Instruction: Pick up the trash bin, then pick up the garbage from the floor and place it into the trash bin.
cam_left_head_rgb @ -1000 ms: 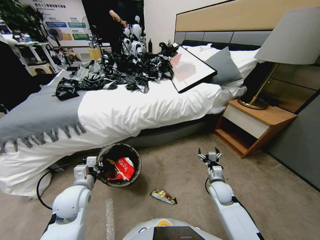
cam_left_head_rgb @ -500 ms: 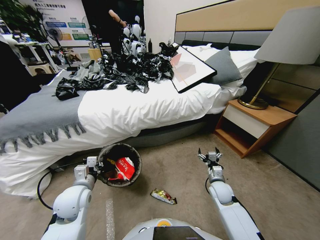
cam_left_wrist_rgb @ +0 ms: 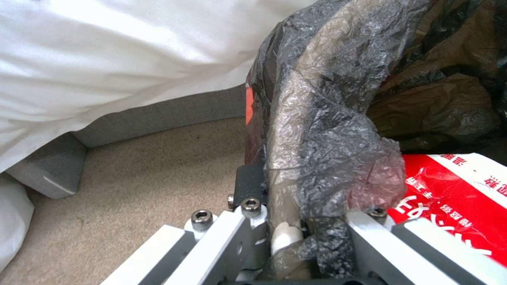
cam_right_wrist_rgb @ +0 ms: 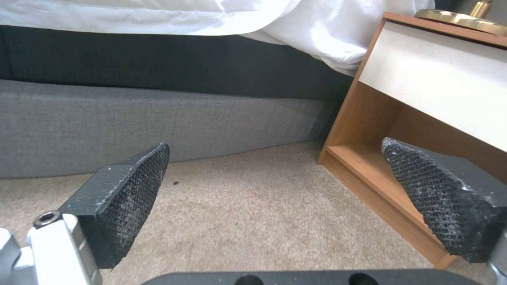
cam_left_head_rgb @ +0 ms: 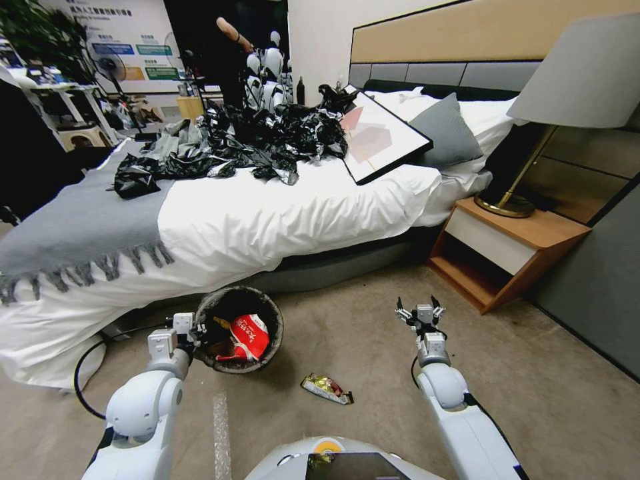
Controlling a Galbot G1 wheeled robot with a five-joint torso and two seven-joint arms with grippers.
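The left gripper (cam_left_head_rgb: pixel 198 333) is clamped on the near-left rim of the trash bin (cam_left_head_rgb: pixel 272 325), its fingers (cam_left_wrist_rgb: pixel 370 225) pinching the crinkled black bag liner (cam_left_wrist_rgb: pixel 322 130) folded over that rim. The bin sits at about 10 o'clock from the robot's base, close to the foot of the bed (cam_left_head_rgb: pixel 267 220), tipped so its mouth faces the camera. Inside it lies a red-and-white snack wrapper (cam_left_head_rgb: pixel 250 335), touching the liner.

A gold foil wrapper (cam_left_head_rgb: pixel 326 391) lies flat on the carpet floor (cam_left_head_rgb: pixel 360 333) at roughly 12 o'clock, between the two arms and just to the right of the bin, apart from it.

The right gripper (cam_left_head_rgb: pixel 418 308) hangs over bare carpet at about 1 o'clock, jaws spread wide with nothing between its pads (cam_right_wrist_rgb: pixel 134 194), pointed toward the bed base and the wooden nightstand (cam_left_head_rgb: pixel 510 257) at 2 o'clock.
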